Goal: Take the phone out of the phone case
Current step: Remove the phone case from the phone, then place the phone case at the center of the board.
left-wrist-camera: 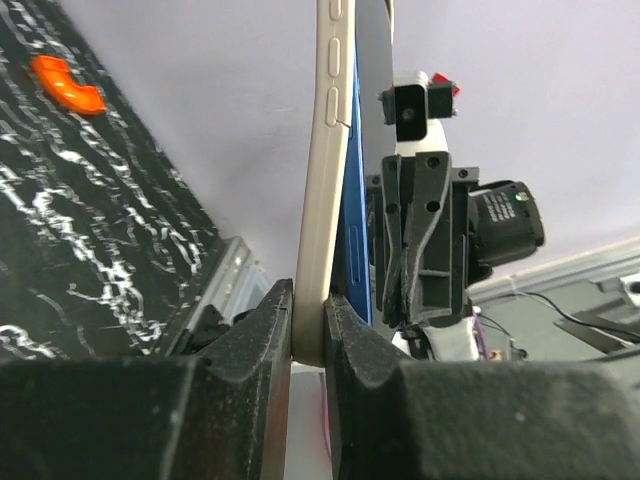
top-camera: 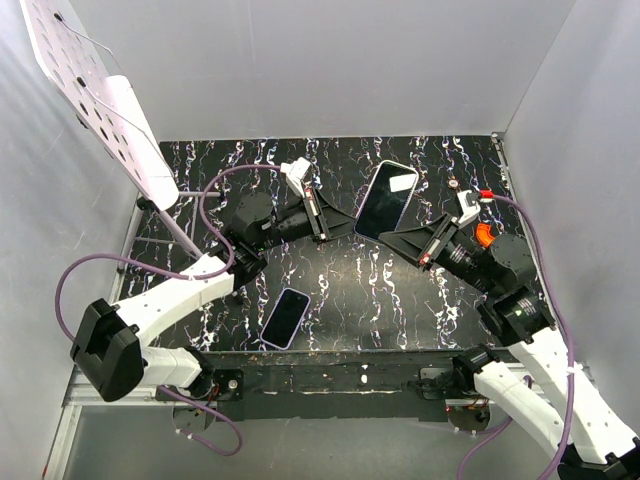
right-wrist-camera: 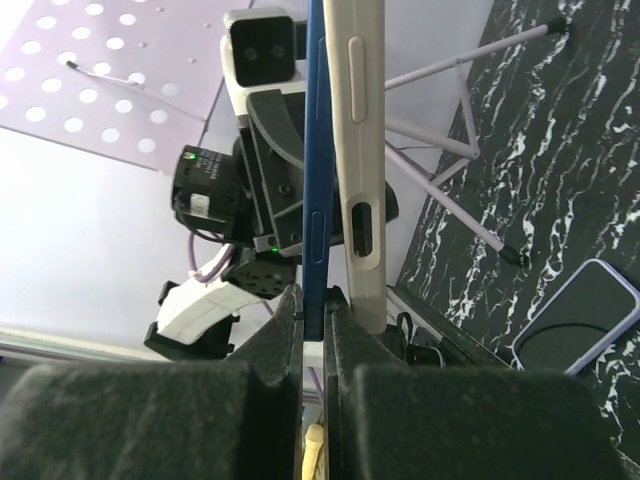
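The phone case point(left-wrist-camera: 322, 180) is clamped by the left gripper point(left-wrist-camera: 308, 310), the phone point(right-wrist-camera: 314, 150) by the right gripper point(right-wrist-camera: 315, 305); they are best peeled apart slowly

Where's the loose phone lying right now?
The loose phone lies flat on the table, front left of centre in the top view, beside the left arm.

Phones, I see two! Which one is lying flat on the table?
The small purple-edged phone near the front edge. It lies alone on the table; the bigger phone, in its case, is held up between the left hand and right hand.
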`<action>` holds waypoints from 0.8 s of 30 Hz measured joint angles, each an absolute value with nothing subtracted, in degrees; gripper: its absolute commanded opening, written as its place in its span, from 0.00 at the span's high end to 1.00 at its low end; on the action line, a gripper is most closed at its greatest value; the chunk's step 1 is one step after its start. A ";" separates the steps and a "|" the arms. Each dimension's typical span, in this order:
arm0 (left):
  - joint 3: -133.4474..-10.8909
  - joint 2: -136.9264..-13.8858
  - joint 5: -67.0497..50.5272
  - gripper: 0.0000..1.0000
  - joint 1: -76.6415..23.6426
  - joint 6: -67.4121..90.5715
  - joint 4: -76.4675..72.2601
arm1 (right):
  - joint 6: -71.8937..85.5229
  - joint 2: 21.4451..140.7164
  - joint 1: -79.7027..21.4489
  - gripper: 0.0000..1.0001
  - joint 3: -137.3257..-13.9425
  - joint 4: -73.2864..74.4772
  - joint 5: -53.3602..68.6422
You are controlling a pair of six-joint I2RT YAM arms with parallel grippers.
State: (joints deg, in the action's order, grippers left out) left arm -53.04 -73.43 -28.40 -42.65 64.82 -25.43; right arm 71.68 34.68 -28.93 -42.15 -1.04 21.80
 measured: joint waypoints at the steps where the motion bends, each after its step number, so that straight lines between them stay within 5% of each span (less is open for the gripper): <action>1: -53.63 -73.41 -27.90 1.00 -42.52 63.86 -23.31 | 71.68 34.59 -28.93 0.99 -41.58 -1.04 21.56; 11: -58.98 -74.70 -11.11 1.00 -36.71 56.84 -0.71 | 71.61 33.87 -29.02 0.99 -36.71 -0.54 25.23; 24: -58.43 -90.76 -6.81 1.00 -34.17 58.37 1.93 | 63.11 26.28 -28.99 0.99 -37.87 15.40 20.29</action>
State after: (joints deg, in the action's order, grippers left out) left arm -58.43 -90.76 -6.81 -34.17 58.37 1.93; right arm 63.11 26.28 -28.99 -37.87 15.40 20.29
